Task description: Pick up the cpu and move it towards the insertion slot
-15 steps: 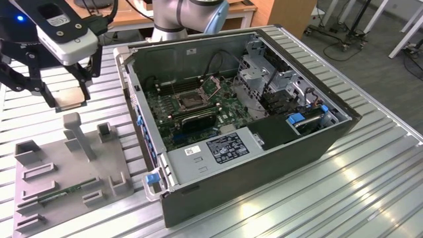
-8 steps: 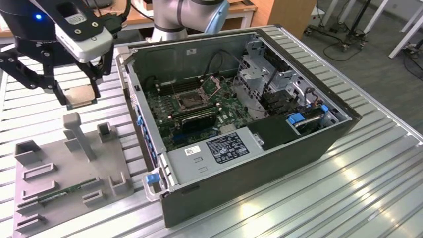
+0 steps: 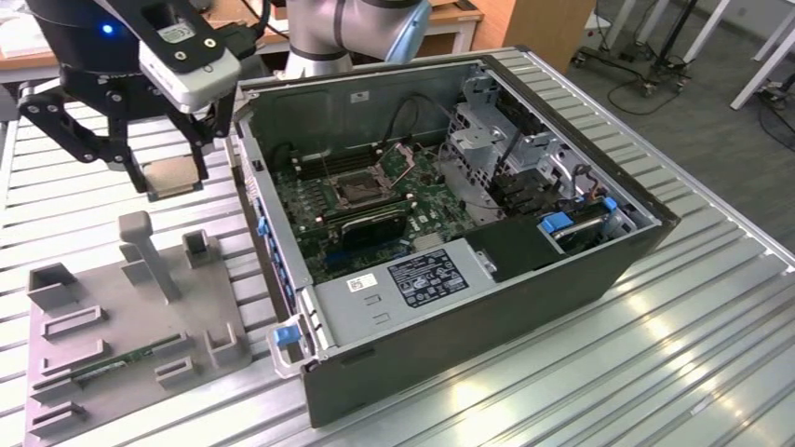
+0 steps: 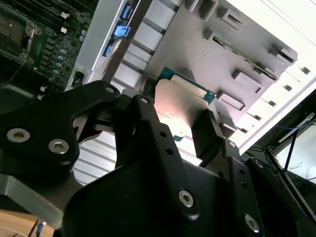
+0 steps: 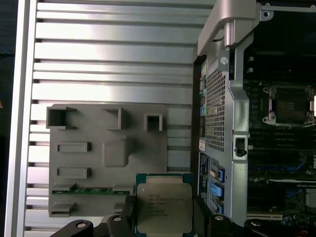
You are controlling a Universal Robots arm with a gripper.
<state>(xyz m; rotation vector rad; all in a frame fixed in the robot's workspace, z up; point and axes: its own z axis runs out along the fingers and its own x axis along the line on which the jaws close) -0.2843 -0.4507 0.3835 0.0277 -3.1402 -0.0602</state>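
Exterior view: the gripper point(image 3: 166, 179) is up over the slatted table point(image 3: 695, 307), clamped on the chip point(image 3: 170, 173), on the exterior view's left of the open computer case point(image 3: 497, 279) and its socket point(image 3: 360, 189). First wrist view: chip point(image 5: 164, 205) pinched by two edges, gray tray point(image 5: 98, 148) near, socket point(image 5: 291, 104) well apart. Second wrist view: black fingers point(image 4: 148, 128) squeeze the chip point(image 4: 180, 103) from both sides.
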